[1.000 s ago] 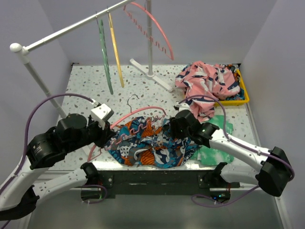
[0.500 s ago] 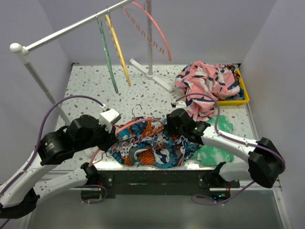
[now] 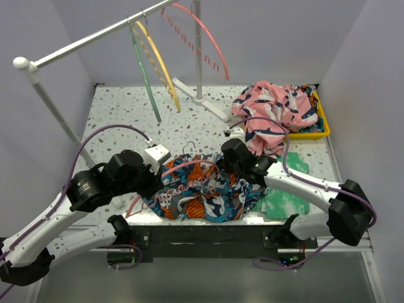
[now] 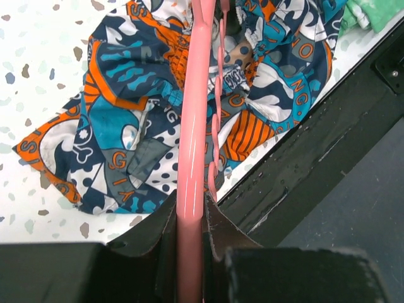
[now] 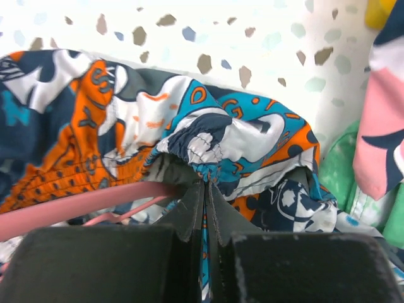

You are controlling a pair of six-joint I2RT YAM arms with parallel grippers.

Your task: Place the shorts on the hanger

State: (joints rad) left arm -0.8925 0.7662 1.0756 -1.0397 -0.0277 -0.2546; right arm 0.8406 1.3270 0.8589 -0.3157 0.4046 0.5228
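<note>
Left gripper (image 4: 190, 211) clamps the pink hanger (image 4: 192, 113) lying across the shorts (image 4: 113, 126) heaped at the table's (image 4: 38, 76) near edge, right gripper (image 5: 203, 189) pinches what looks like their waistband (image 5: 202, 142), mid-threading, next needs fabric drawn over the hanger.

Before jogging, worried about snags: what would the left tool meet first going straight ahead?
Probably the shorts: the left tool grips the pink hanger, which runs ahead over them; depth is unclear.
</note>
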